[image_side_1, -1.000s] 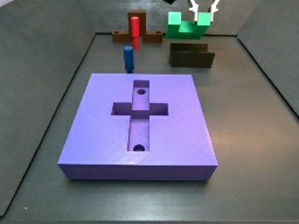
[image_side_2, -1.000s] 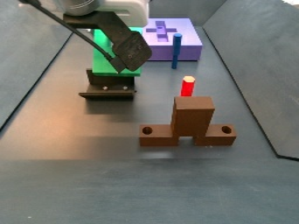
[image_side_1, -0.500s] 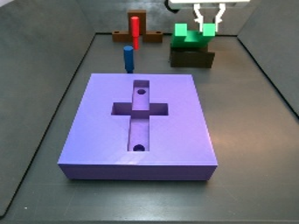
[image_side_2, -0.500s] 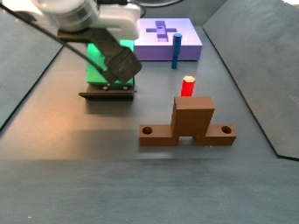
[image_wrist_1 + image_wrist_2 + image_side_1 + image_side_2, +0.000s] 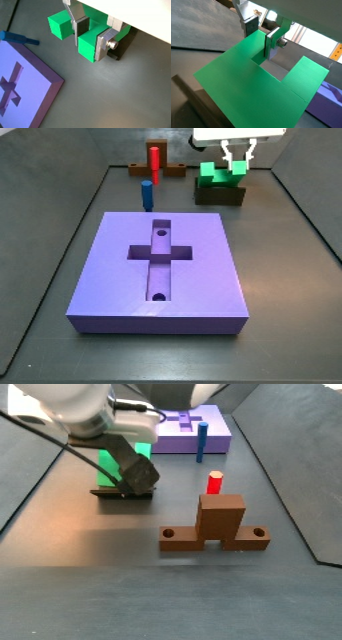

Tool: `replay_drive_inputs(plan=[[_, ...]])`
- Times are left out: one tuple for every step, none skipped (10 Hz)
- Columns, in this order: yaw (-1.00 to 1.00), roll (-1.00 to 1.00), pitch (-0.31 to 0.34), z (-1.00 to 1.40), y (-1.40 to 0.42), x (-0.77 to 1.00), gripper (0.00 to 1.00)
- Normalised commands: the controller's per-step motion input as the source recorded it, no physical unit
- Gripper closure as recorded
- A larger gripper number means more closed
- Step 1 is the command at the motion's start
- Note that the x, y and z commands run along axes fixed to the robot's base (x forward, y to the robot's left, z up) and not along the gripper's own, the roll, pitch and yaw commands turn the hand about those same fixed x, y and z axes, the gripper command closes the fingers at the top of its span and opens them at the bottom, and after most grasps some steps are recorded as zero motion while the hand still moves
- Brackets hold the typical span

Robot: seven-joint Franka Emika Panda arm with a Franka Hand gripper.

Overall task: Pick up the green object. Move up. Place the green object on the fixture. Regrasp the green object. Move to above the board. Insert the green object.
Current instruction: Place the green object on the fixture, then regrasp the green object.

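A: Item one, the hand (image 5: 235, 162). Where do we log it?

B: At the far end of the surface (image 5: 287, 278), roughly one o'clock from the board (image 5: 160, 268) in a side view. It stands directly over the fixture (image 5: 219, 194), fingers pointing down.

A: Its condition?

B: Clenched on the green block (image 5: 221, 173). In a wrist view the silver fingers (image 5: 101, 46) press one prong from both sides, the dark pads flat against the green. We see no gap there.

A: Item two, the green block (image 5: 258, 87). Location?

B: Low on the fixture, touching or very nearly so. From the side views we cannot tell whether its weight already rests there. In a side view the arm hides most of it; only a green strip (image 5: 104, 458) shows above the fixture (image 5: 123, 490).

A: And the relation we care about?

B: The block lies straight below the hand, prongs upward, notch between them open to the top. Its long axis runs across the fingers' closing line, so we judge that the hand grips one prong off-centre, not the middle.

A: Other entries?

B: Blue peg (image 5: 146, 194) at eleven o'clock from the board; red peg (image 5: 214, 482) on the table beside the brown block (image 5: 214, 526), well apart from the fixture.

A: Step in hand?

B: Placing, as we judge it. Letting go and regrasping are not yet done.
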Motion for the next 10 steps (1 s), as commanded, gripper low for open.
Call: replay_drive_inputs(plan=[[0.0, 0.0, 0.0, -0.15, 0.06, 0.0, 1.0], [0.0, 0.0, 0.0, -0.09, 0.02, 0.0, 1.0], [0.0, 0.0, 0.0, 0.0, 0.0, 0.0, 1.0], [0.0, 0.0, 0.0, 0.0, 0.0, 0.0, 0.0], [0.0, -0.04, 0.0, 0.03, 0.04, 0.0, 0.0], [0.25, 0.08, 0.02, 0.31, 0.0, 0.04, 0.0], [0.43, 0.78, 0.203, 0.57, -0.11, 0.15, 0.0], [0.4, 0.97, 0.24, 0.55, -0.05, 0.13, 0.0], [0.38, 1.0, 0.211, 0.41, -0.05, 0.09, 0.0], [0.39, 1.0, 0.226, 0.32, -0.01, 0.11, 0.0]])
